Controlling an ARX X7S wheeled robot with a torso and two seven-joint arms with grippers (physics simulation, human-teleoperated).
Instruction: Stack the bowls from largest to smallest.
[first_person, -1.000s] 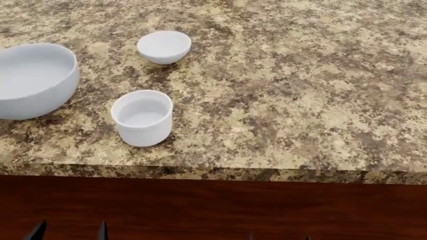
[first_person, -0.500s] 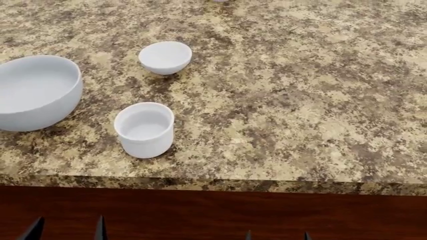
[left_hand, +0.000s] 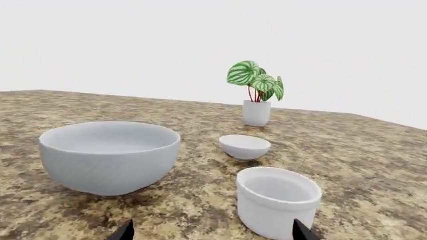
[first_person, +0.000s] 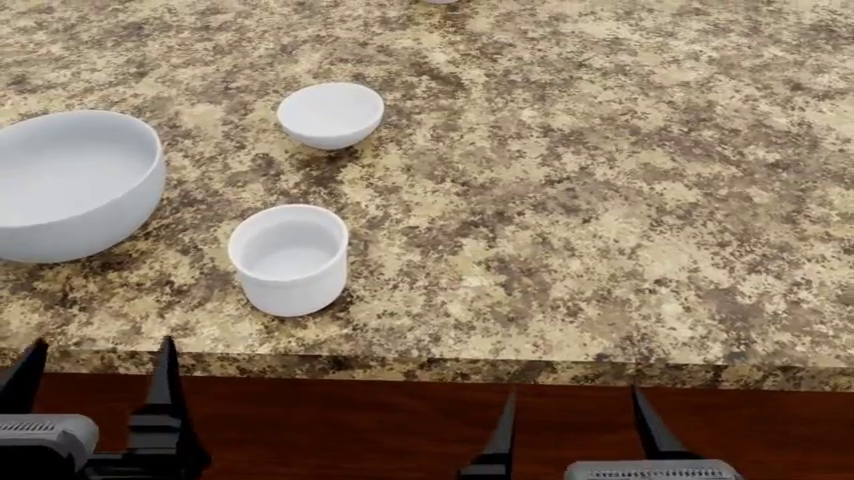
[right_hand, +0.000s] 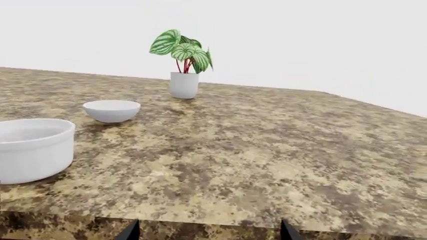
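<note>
Gaping empty below the counter edge, both pincers are clear of the deep white glossy cup-like bowl (first_person: 288, 258) near the speckled counter (first_person: 601, 200) lip.

Left gripper (first_person: 94, 375): two slim black fingers (first_person: 166, 375), each tapering to a sharp point, rising from a black base. Light grey housing block with fine horizontal ribbing sits beside that base. Right gripper (first_person: 577, 415): same black, blade-like pointed fingers (first_person: 503, 425), with a light grey ribbed housing between them. Wrist views show only small black finger tips (left_hand: 124, 231). No cables, screws or markings visible.
</note>
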